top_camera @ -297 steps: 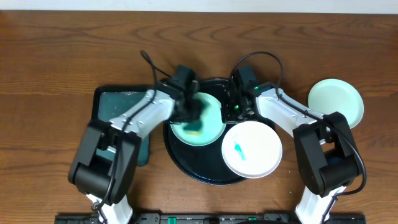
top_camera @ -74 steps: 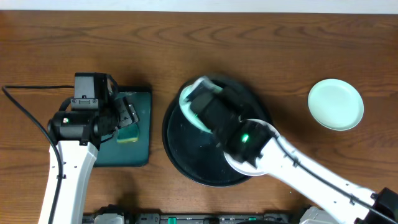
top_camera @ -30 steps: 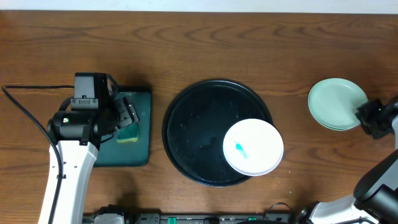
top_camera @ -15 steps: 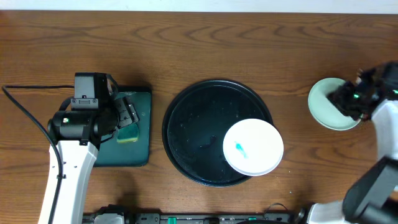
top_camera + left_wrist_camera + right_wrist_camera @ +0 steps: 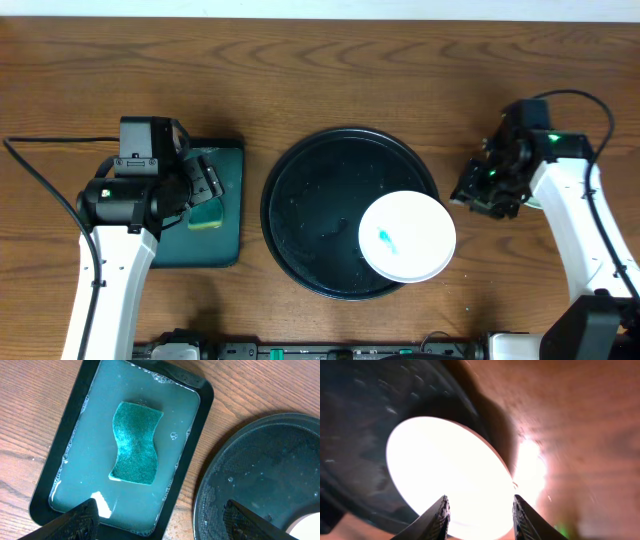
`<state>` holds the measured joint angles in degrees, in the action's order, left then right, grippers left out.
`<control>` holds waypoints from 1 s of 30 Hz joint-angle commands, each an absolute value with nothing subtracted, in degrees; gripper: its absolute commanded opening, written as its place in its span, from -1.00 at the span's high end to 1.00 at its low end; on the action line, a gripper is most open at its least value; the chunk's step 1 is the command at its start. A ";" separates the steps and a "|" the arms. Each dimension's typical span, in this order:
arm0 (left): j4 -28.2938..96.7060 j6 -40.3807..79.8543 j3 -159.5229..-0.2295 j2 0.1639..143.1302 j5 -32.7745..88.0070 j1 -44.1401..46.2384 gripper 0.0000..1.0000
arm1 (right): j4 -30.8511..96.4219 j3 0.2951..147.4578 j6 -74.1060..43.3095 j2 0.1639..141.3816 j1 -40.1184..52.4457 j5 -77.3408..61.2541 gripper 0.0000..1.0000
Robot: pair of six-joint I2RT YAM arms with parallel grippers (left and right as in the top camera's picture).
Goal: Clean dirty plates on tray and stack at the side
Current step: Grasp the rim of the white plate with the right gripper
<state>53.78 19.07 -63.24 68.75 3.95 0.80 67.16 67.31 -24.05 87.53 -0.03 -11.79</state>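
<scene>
Sponge [image 5: 136, 442] in rectangular tray [image 5: 195, 435] — soapy water [image 5: 95, 455] (bubbly).

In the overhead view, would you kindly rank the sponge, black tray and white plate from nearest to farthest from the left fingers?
1. Sponge, beside the left fingers, left.
2. Black tray, centre.
3. White plate, on tray's right side.

Overhead: bright, even light from above; sharp except for the blurred right gripper, with only soft, short shadows beside the arms.
Black tray [image 5: 310, 200]: glossy, with faint pale speckles of reflection on its wet surface.
White plate [image 5: 407, 237]: bright from overhead, yet its teal smear is readable.
Left wrist: well lit and in focus; soapy water in the green tray [image 5: 195, 445] gives a milky sheen.
Right wrist: smeared by blur, with an orange cast; the plate is blown out to featureless white; 1 glare patch lies on the tabletop [image 5: 570, 420] beside it; heavy shadow runs along the plate's rim.
</scene>
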 commanded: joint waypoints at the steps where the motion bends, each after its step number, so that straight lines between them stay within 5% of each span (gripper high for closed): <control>1: 53.93 17.82 -63.31 69.14 3.44 0.71 -0.60 | 68.42 66.54 -31.57 87.66 3.14 -3.99 0.19; 16: 54.35 17.82 -63.31 74.04 3.44 0.71 -0.60 | 56.73 48.71 -38.76 87.66 7.66 -3.66 0.29; 20: 53.95 17.85 -63.31 74.15 3.44 0.71 -0.60 | 53.89 47.37 -38.74 87.66 7.66 -3.68 0.97; 30: 53.95 17.85 -63.31 74.15 3.44 0.71 -0.60 | 44.05 46.65 -29.58 87.64 9.76 -8.16 0.97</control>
<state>53.78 19.03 -63.24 74.06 3.95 0.80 46.41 47.48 -35.40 87.24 7.99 -6.17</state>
